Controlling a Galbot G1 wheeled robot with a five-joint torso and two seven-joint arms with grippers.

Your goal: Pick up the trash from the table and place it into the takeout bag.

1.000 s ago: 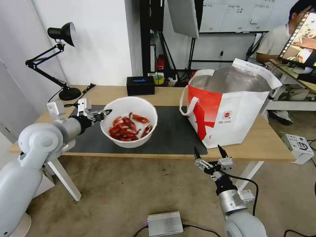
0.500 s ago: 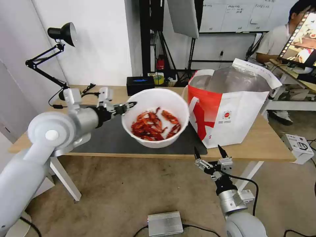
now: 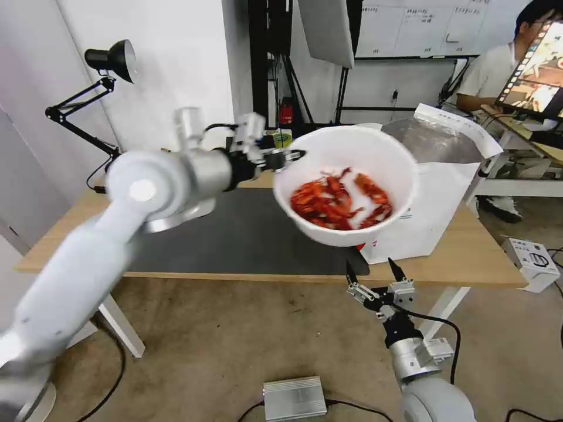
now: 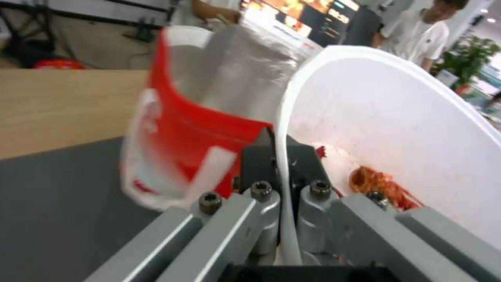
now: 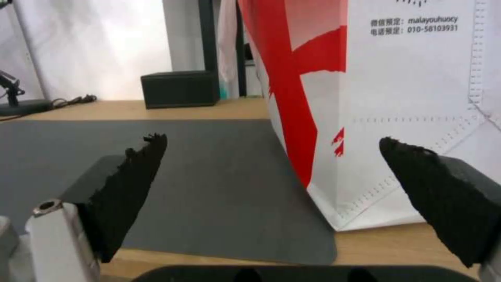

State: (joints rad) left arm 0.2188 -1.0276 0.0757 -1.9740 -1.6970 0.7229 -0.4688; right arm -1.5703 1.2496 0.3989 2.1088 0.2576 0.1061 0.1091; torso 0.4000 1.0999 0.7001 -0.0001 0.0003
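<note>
A white round bowl [image 3: 352, 170] of red crayfish shells [image 3: 337, 199] hangs in the air above the table [image 3: 469, 252], in front of the takeout bag [image 3: 437, 176]. My left gripper [image 3: 288, 157] is shut on the bowl's rim at its left side. In the left wrist view the left gripper [image 4: 279, 156] pinches the thin white rim of the bowl [image 4: 397, 129], with the red and silver takeout bag [image 4: 209, 117] just beyond. My right gripper [image 3: 375, 272] is open, low in front of the table's front edge. In the right wrist view the right gripper [image 5: 271, 145] faces the bag's lower corner [image 5: 375, 98].
A dark grey mat [image 3: 246, 234] covers the table's middle. A black tissue box [image 5: 180, 89] stands at the back edge, a black desk lamp [image 3: 111, 58] at the far left. A silver box [image 3: 293, 398] lies on the floor, a white box [image 3: 533, 261] at the right.
My left arm has lifted the bowl off the mat and carried it up and to the right, toward the takeout bag. The right arm has not moved.
</note>
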